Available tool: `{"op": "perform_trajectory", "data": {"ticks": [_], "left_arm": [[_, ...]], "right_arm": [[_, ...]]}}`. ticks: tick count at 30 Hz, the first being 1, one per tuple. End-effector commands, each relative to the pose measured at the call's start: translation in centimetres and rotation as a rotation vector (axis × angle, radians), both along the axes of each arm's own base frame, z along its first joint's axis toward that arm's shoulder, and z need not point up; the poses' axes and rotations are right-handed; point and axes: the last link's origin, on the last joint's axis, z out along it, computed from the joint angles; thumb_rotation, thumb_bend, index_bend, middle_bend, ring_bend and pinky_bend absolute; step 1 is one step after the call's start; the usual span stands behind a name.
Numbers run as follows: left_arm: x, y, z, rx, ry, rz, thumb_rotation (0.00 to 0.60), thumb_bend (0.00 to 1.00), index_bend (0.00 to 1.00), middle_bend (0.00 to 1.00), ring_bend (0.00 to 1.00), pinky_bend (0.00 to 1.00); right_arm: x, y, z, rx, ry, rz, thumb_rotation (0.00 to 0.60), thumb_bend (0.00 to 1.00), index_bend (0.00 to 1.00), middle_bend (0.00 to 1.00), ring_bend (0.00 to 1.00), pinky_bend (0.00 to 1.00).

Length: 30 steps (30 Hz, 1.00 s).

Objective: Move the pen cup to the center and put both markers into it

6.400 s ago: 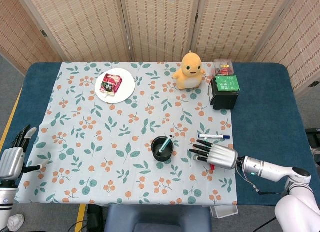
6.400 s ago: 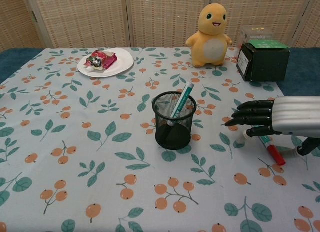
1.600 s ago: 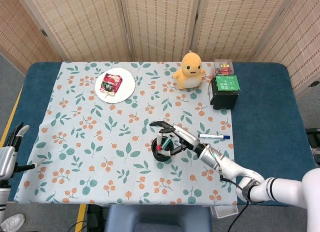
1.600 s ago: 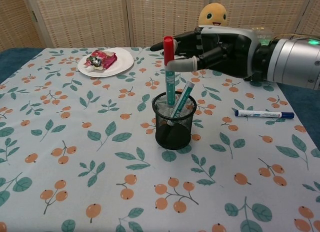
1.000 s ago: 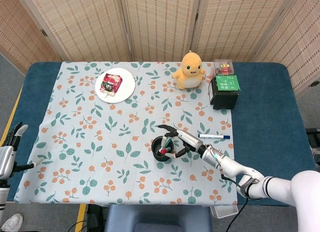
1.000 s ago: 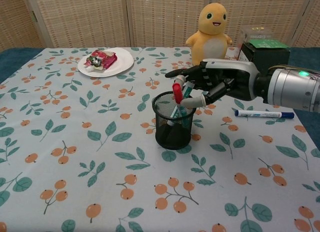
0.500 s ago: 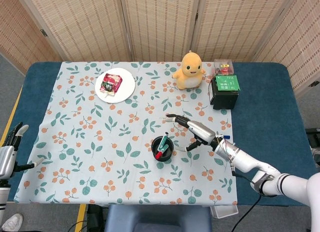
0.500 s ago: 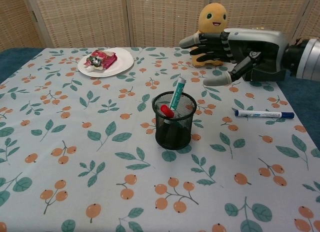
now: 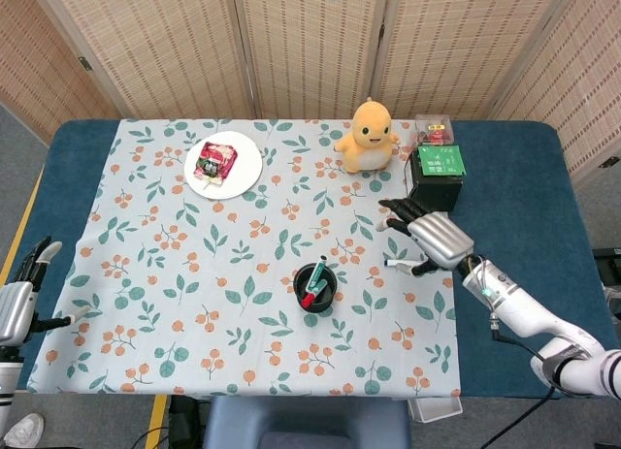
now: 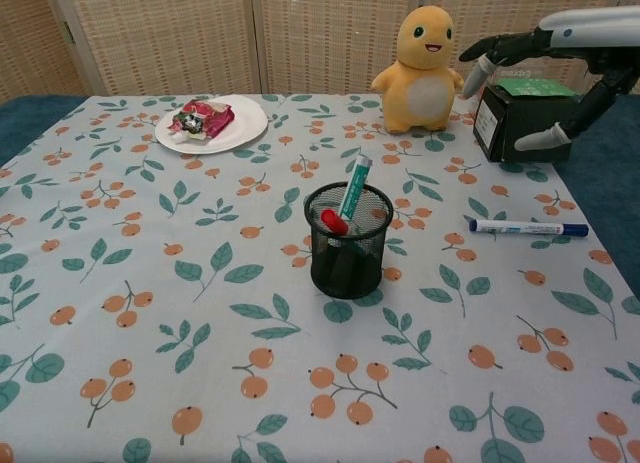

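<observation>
Tabletop (image 9: 505,187) with a leafy cloth carried everything. Right hand (image 9: 432,238) hung in the air near the dark box (image 9: 435,176), its fingers spread wide and holding nothing. Left hand (image 9: 21,304) sat off the left edge, fingers apart and empty too. The pen cup (image 10: 348,240) stood in the middle of the cloth with the green marker (image 10: 354,187) and the red marker (image 10: 333,221) inside. A blue pen (image 10: 529,227) lay on the cloth to the right. A moment before, the right hand was closer to the cup; it had since pulled back toward the box.
</observation>
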Motion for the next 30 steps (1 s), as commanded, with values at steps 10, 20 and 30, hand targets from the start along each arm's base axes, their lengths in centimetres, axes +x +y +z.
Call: {"op": "perform_trajectory", "data": {"ticks": [10,20,30], "left_arm": [[0.4,-0.1,0.2,-0.035,-0.046,-0.037,0.600,0.05,0.00,0.00,0.00,0.21],[0.5,-0.2,0.7,-0.039,-0.099,-0.063,0.600,0.05,0.00,0.00,0.00,0.21],[0.5,-0.7,1.4,-0.030,-0.130,-0.087,0.600,0.05,0.00,0.00,0.00,0.21]], "right_arm": [[-3.1,1.6,-0.1,-0.022,0.318,-0.255,0.600,0.26,0.37,0.00,0.00,0.00],[-2.7,0.9,-3.7,-0.030,0.322,-0.295,0.600,0.28,0.43,0.00,0.00,0.00],[-1.7,0.1,-6.5,-0.014,0.360,-0.294,0.600,0.29,0.44,0.00,0.00,0.00]]}}
